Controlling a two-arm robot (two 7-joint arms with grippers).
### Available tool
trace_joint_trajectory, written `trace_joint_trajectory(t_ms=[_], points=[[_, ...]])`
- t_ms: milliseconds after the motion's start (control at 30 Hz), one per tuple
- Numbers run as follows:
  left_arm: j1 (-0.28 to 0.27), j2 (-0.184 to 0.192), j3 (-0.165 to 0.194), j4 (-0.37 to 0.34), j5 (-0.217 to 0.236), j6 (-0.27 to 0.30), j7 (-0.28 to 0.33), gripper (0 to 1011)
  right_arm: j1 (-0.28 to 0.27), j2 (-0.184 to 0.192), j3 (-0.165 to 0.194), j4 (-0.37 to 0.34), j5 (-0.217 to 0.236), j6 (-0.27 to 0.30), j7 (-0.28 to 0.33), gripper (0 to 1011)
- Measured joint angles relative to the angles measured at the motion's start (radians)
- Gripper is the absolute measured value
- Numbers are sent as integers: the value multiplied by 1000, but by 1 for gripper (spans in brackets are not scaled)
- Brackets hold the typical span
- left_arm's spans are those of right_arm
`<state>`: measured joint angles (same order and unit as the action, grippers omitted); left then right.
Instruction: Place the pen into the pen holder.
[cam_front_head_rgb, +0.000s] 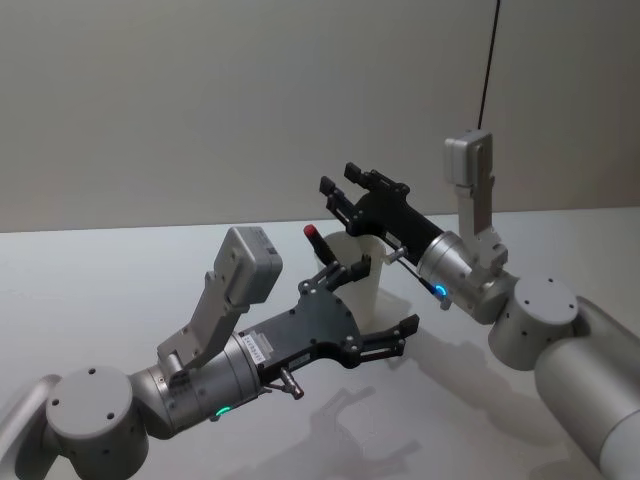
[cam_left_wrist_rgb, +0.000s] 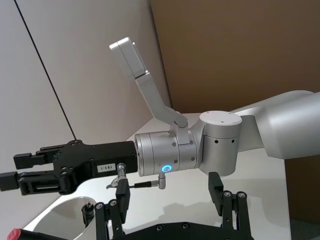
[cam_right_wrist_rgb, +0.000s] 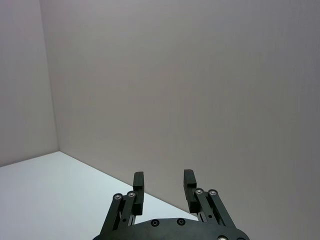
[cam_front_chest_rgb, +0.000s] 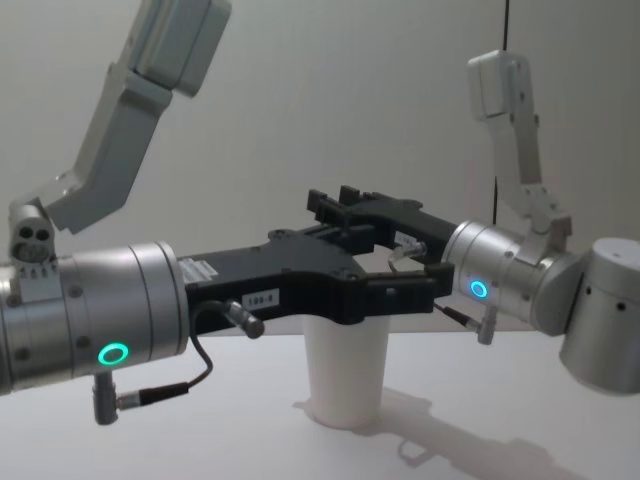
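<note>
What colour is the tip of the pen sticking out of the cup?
Red; the pen tip shows best in the head view, above the cup.

I count one white pen holder, one pen with red tip, and two tools: left tool, right tool.

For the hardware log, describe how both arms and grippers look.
Both arms are silver-grey, with rounded joints. The left gripper and right gripper are black, with linkage fingers. A grey camera bracket rises from each wrist. The left wrist glows green, the right blue; thin cables run alongside.
</note>
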<state>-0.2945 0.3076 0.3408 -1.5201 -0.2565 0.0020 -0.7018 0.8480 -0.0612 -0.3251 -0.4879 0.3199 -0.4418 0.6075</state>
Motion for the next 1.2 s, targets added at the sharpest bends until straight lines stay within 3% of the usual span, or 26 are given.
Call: trace_joint_trajectory(t_ms=[167, 367, 633, 1200], points=[[0, 0, 0, 0, 0, 0, 0, 1000, 7, -4, -1, 14, 1, 2, 1, 570], [0, 0, 0, 0, 0, 0, 0, 1000, 8, -6, -3, 16, 2, 6, 0, 805], [0, 0, 0, 0, 0, 0, 0, 1000, -16, 2, -4, -34, 4, 30, -10, 997], [0, 0, 0, 0, 0, 0, 0, 1000, -138, 53, 6, -281, 10, 137, -46, 1001]])
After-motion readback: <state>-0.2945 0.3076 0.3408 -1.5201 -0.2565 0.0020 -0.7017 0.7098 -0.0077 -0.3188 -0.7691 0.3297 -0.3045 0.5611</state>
